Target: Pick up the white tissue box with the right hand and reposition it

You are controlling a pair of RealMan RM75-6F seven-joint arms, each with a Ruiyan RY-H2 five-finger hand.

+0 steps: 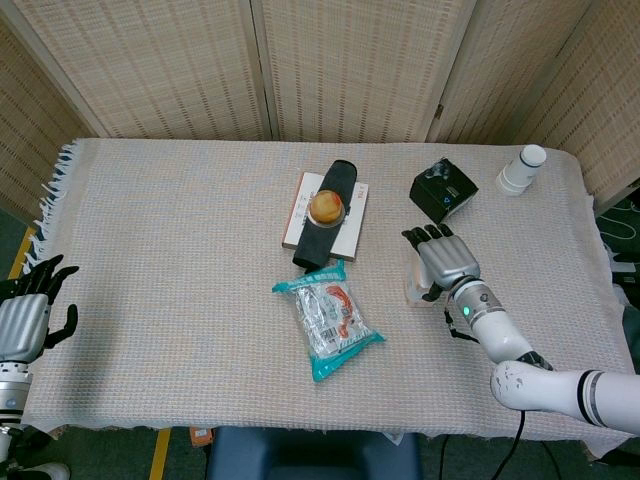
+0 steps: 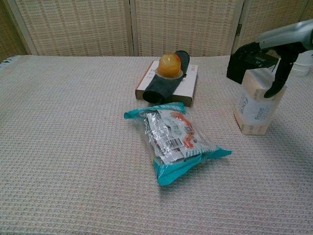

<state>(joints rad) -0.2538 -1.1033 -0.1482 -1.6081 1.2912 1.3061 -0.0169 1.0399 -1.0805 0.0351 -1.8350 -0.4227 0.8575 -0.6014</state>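
Observation:
The white tissue box (image 2: 254, 110) stands upright on the table cloth (image 2: 73, 147) at the right. My right hand (image 2: 272, 53) hovers spread over its top, with the thumb down along the box's right side and the fingers (image 2: 238, 53) reaching past its far left edge. I cannot see a firm grip on the box. From the head view, the right hand (image 1: 443, 262) covers most of the tissue box (image 1: 412, 291). My left hand (image 1: 25, 318) hangs open, over the table's left edge, holding nothing.
A teal snack bag (image 2: 176, 139) lies in the middle. Behind it a book (image 2: 185, 83) carries a dark roll and an orange object (image 2: 169, 64). A black box (image 2: 234, 72) and a white cup (image 1: 522, 170) sit just behind the tissue box.

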